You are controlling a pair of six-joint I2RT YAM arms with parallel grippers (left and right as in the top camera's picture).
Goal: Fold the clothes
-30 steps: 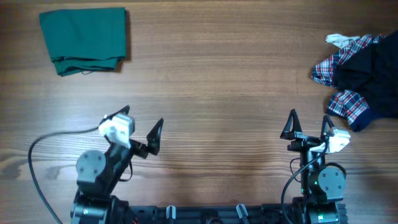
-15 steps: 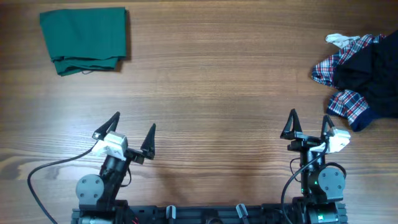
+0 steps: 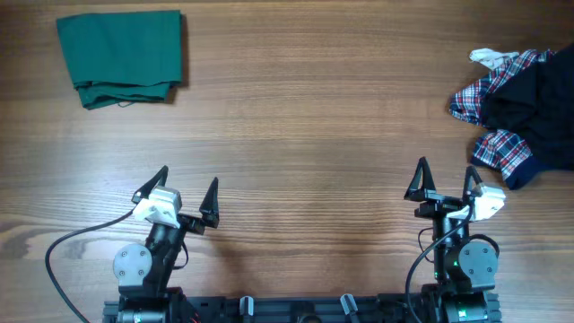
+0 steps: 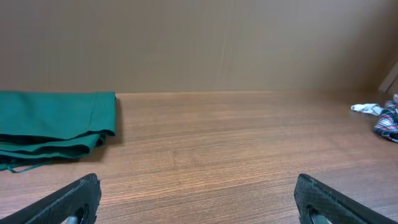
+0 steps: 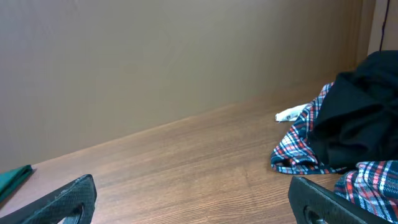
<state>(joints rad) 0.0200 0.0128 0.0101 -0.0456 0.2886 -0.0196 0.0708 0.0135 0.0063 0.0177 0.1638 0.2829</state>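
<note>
The dark green clothes (image 3: 121,56) lie folded into a neat rectangle at the table's far left corner; they also show at the left edge of the left wrist view as the green clothes (image 4: 53,121). My left gripper (image 3: 186,192) rests near the front edge, well short of the garment, open and empty. In its own view the left gripper (image 4: 198,198) has bare wood between its fingers. My right gripper (image 3: 444,184) stands open and empty at the front right; in the right wrist view only a green corner (image 5: 13,177) of the clothes shows.
A red-white-blue plaid shirt (image 3: 495,126) and a dark navy garment (image 3: 538,103) lie heaped at the far right edge, with a white scrap (image 3: 489,56) beside them. A grey cable (image 3: 63,224) loops from the left arm. A brown wall (image 4: 199,43) backs the table.
The left arm has drawn back toward the front edge and squared up, its gripper staying open. The right arm and the clothes have not moved.
</note>
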